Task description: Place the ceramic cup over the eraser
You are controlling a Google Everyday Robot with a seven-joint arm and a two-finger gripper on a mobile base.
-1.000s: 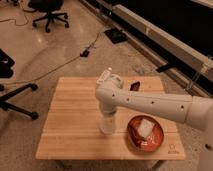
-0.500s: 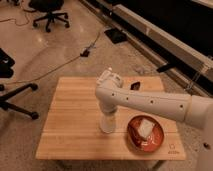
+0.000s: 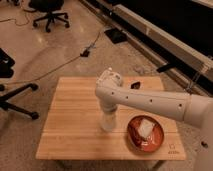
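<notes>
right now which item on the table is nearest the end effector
The red bowl, right beside the end effector low over the table; the small dark object lies farther off, near the far edge.

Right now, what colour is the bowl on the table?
The bowl is red-orange, camera view; the gripper hangs beside it.

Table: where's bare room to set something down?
Free: the table, left half in view, from its left edge to the claw, which is down at centre-front. Crowded: right side, with the red bowl in front, a small dark object at the back.
</notes>
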